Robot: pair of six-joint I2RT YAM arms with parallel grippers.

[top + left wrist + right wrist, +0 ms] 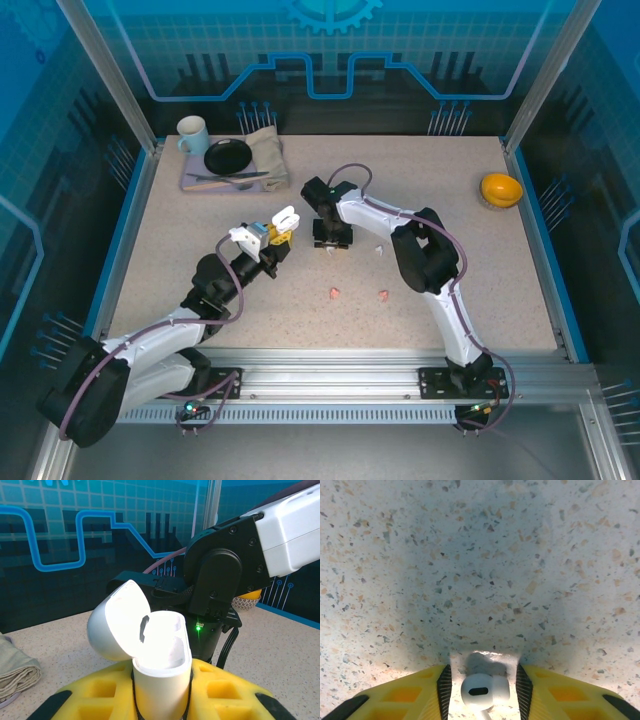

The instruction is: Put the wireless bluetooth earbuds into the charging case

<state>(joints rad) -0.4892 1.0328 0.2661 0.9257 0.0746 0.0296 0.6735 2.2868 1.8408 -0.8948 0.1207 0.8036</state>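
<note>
White earbud [481, 690] sits between the two jaws of my right tool [483, 675], low against the speckled desk [485, 555] directly beneath it.

What worries me: the bud is tiny, smooth and rounded. If the jaws close off-centre, I judge it could squirt forward out of the tool or twist in the grip. A twisted bud would then meet the case's well at the wrong angle and sit crooked or drop. The hinged lid [117, 625] stands open beside the well, and a careless approach from that side could knock it shut.

The right tool is only slightly parted. Its black pads [444, 690] flank the bud with a thin sliver of gap on each side, so I read it as released, not clenched.

My left tool [162, 680] is clenched on the white charging case [162, 665], holding it upright off the desk, mouth up, just to the left of the right tool.

Beyond the right tool's outer side lies a second white earbud [380, 250]. Two pink earbuds [335, 293] [383, 295] lie on the desk between it and the arm bases.
</note>
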